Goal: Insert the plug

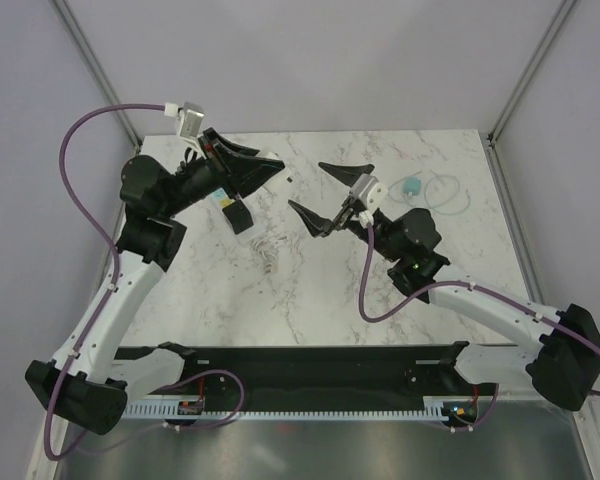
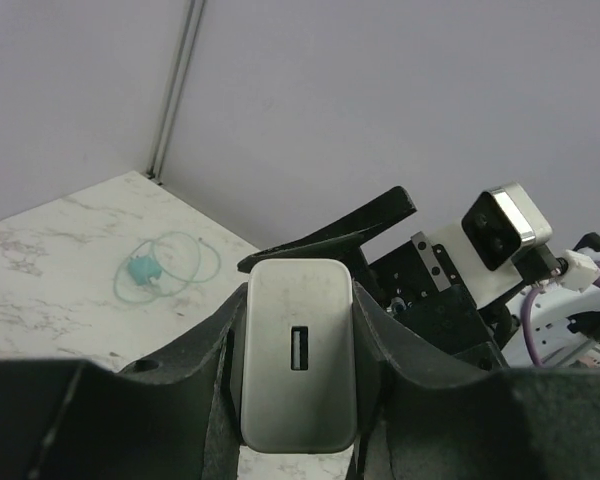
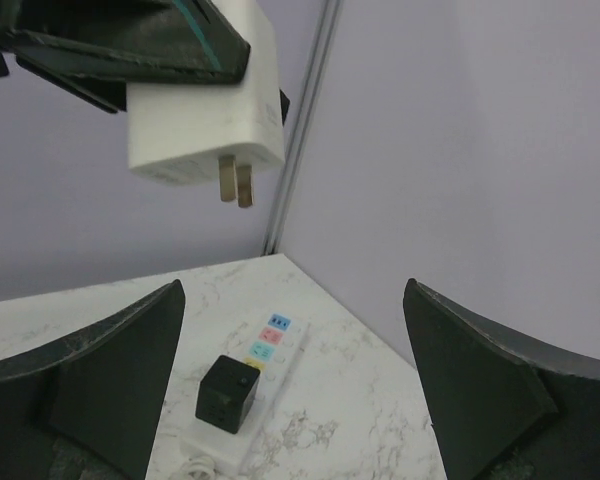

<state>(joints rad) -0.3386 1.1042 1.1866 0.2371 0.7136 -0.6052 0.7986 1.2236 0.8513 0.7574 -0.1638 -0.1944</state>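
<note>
My left gripper is shut on a white charger plug and holds it in the air above the table. In the left wrist view the plug sits between the black fingers, its USB slot facing the camera. In the right wrist view the plug hangs at the top left with two prongs pointing down. The white power strip lies below it, with a black cube adapter plugged in; both also show in the top view. My right gripper is open and empty, facing the strip.
A teal coiled cable lies at the back right of the marble table; it also shows in the left wrist view. The strip's white cord trails towards the table's middle. Grey walls close the back and sides.
</note>
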